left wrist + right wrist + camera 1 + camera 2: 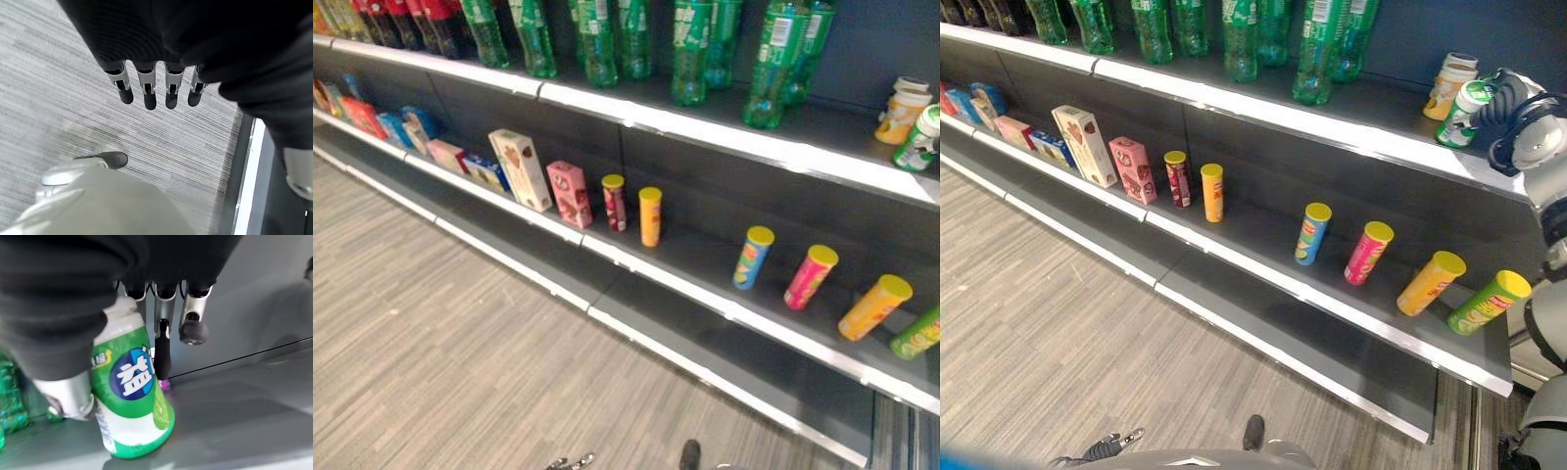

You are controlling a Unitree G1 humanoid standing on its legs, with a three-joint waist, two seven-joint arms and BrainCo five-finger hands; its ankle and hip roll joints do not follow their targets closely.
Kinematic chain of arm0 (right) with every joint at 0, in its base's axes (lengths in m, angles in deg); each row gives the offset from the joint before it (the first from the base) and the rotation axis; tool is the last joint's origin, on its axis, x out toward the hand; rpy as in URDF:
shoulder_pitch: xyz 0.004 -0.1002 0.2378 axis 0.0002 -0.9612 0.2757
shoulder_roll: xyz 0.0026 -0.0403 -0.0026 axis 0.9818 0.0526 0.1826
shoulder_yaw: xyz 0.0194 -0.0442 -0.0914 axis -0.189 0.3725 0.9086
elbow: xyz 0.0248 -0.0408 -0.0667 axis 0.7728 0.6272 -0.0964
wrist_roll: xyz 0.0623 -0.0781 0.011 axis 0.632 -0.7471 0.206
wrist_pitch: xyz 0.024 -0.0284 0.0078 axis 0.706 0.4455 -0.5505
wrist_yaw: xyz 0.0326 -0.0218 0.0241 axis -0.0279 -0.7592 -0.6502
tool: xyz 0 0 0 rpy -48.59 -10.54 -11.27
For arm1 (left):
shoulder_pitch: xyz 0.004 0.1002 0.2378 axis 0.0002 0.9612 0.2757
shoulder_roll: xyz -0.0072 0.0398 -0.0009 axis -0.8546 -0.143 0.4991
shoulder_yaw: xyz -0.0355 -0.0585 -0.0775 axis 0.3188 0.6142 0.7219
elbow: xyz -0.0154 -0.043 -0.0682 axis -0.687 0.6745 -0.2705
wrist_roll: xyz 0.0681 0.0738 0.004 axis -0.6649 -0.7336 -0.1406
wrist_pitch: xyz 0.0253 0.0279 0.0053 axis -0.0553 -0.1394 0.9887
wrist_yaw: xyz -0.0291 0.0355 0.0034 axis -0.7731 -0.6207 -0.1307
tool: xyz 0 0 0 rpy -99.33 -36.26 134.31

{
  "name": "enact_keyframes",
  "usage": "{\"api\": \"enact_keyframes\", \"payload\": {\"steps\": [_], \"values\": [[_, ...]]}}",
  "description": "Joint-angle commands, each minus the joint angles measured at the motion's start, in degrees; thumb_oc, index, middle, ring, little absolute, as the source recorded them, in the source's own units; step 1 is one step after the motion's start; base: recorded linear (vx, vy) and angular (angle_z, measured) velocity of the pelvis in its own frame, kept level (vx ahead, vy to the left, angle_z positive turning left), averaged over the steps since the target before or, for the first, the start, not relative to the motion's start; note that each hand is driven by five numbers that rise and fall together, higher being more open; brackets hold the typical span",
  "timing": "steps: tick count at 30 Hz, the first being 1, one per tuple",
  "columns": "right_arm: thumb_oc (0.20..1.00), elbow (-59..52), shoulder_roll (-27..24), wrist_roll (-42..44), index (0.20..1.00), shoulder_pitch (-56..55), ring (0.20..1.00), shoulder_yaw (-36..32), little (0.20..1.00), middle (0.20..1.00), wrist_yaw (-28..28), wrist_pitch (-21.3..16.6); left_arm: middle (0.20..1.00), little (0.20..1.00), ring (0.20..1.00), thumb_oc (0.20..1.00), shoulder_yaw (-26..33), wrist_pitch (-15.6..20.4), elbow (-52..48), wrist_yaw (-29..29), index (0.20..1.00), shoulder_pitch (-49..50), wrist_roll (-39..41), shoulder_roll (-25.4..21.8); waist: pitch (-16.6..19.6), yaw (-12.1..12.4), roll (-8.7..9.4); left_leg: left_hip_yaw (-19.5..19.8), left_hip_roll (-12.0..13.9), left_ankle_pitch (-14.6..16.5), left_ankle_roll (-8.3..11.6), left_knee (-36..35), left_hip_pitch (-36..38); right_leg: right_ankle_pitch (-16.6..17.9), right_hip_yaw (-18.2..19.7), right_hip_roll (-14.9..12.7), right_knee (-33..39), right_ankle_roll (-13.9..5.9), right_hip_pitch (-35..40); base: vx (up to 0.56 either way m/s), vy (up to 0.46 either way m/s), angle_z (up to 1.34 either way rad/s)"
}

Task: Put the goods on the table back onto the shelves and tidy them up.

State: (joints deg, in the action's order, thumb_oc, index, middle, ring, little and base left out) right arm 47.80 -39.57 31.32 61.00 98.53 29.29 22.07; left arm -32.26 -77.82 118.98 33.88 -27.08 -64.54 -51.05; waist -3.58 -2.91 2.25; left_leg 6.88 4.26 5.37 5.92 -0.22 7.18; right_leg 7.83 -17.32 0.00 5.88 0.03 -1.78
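Note:
A green-and-white jar [1467, 110] with a white lid stands slightly tilted at the right end of the top shelf [1332, 122]. My right hand [1518, 113] is shut on it. In the right wrist view the jar [132, 396] sits between the thumb [66, 391] and the fingers [162, 355], which reach behind it. Just beyond it stands an orange-and-white jar [1449, 83]. My left hand [149, 90] hangs low over the grey floor, open and holding nothing.
Green bottles [1317, 49] line the top shelf to the left of the jars. On the middle shelf [1263, 259] stand blue [1312, 233], pink [1368, 252], orange [1430, 282] and green [1489, 302] tube cans, with boxes [1087, 145] further left. A lower shelf [1332, 357] juts out above the striped floor [1058, 333].

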Motion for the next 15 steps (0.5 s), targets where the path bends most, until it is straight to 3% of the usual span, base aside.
{"api": "enact_keyframes", "payload": {"steps": [1,15], "values": [[0.200,6.8,1.6,-3.9,0.200,10.7,0.200,1.6,0.200,0.200,3.0,0.2,1.000,1.000,1.000,1.000,-2.5,1.3,0.9,1.0,1.000,-2.9,0.4,-3.5,-0.9,1.4,1.55,-3.5,1.5,-0.6,3.75,3.0,0.2,-12.2,5.5,-3.8,-4.9,-5.25,2.9,0.00,0.000,0.00],[0.200,8.3,4.8,-3.8,0.200,10.0,0.200,1.0,0.200,0.200,2.6,-0.1,1.000,1.000,1.000,1.000,-3.8,1.5,-0.4,1.0,1.000,-3.0,1.1,-2.8,-0.2,2.3,1.33,-4.1,1.8,0.4,3.38,2.5,1.4,-12.4,5.5,-3.2,-4.2,-5.20,4.2,0.01,-0.002,0.00]]}}
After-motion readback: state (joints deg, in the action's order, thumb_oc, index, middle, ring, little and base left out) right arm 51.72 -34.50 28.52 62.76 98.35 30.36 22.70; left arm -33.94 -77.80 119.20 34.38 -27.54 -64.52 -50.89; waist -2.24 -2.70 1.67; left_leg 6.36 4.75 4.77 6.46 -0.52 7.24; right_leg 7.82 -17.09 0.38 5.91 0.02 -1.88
